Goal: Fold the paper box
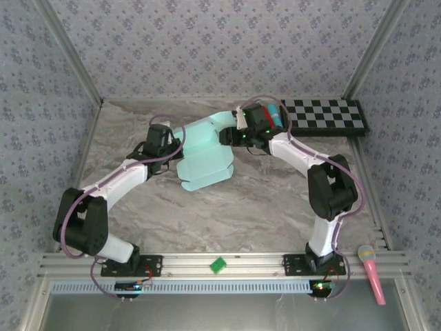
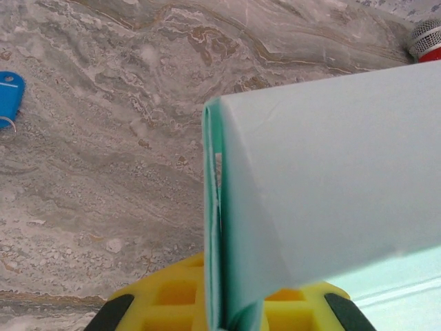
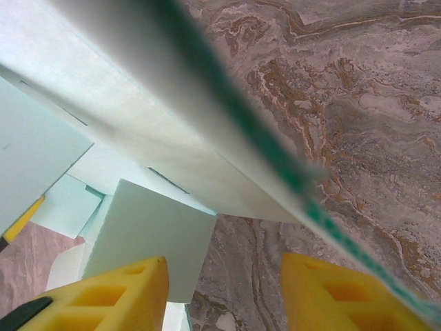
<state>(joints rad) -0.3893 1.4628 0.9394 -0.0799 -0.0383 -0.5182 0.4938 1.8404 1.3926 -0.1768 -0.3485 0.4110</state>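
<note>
Seen from above, the paper box (image 1: pixel 207 155) is a pale aqua sheet of thin card, partly folded. A narrow strip runs away to the right, and a wider panel with rounded flaps spreads on the near side. It sits over the far middle of the marble table (image 1: pixel 262 207). The left gripper (image 1: pixel 173 143) meets the box's left edge and the right gripper (image 1: pixel 236 134) its far right end; the jaws cannot be made out from here. A checkerboard (image 1: pixel 324 116) lies to the right of the box, well apart from it. The bare table runs wide on the near side of the box. Further on, a small green piece (image 1: pixel 218 265) lies on the metal rail and a pink microphone (image 1: pixel 371 272) at the rail's right end.

From the left wrist, the box (image 2: pixel 331 172) shows a sharp fold, one panel doubled over another, with a darker green edge. That fold runs down into the left gripper (image 2: pixel 231 310), whose yellow fingers (image 2: pixel 172 296) are closed on it from both sides. Left of the box is open marble, then a blue tag (image 2: pixel 9 96).

From the right wrist, the box (image 3: pixel 138 103) crosses overhead as a long slanted panel with a green edge, a smaller flap hanging below. The right gripper (image 3: pixel 224 289) has its jaws about half open with part of that flap and bare marble between the yellow fingers (image 3: pixel 103 296). The green edge passes in front of the right-hand one.
</note>
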